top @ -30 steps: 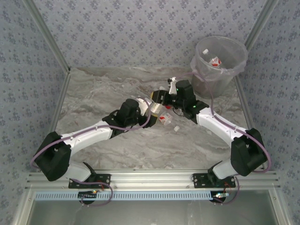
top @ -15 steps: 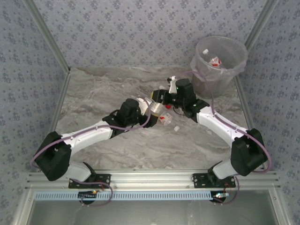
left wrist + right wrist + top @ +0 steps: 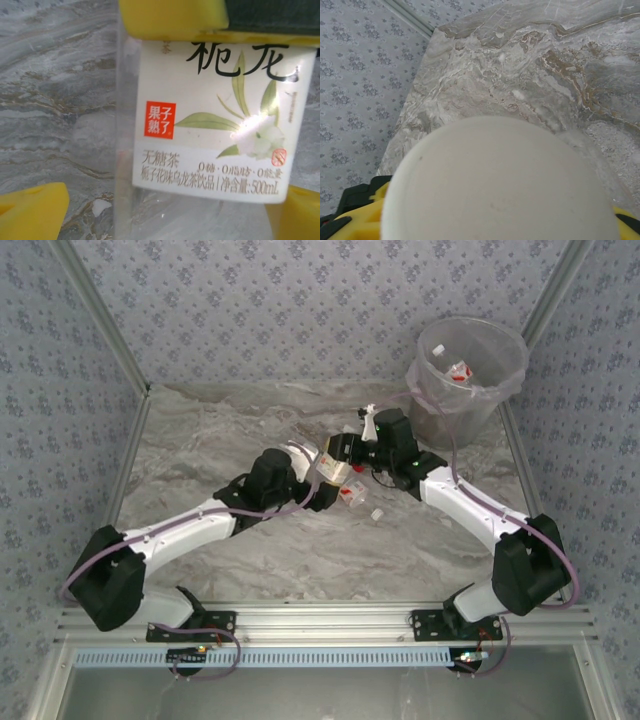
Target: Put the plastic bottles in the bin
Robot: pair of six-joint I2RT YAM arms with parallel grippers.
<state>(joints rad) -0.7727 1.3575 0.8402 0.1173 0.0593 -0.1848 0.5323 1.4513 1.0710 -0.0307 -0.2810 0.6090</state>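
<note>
The clear bottle (image 3: 165, 215) in the left wrist view wears a cream label (image 3: 220, 165), and most of its print can be read. Big black brush characters run across the top of the label, partly covered from above; what shows looks like 栀 and 龙. On the label's left side a red square (image 3: 160, 119) carries 果子熟了 in white. Just below that stands 无糖茶, and to its right, in small type, 0糖·0脂肪·0能量. The bottom line reads 栀子花味乌龙茶饮品 | 净含量:500mL. A small red seal (image 3: 279, 158) sits near the label's right edge, too fine to read. In the top view the red-and-white labels on the other bottles (image 3: 352, 495) are too small to read.
</note>
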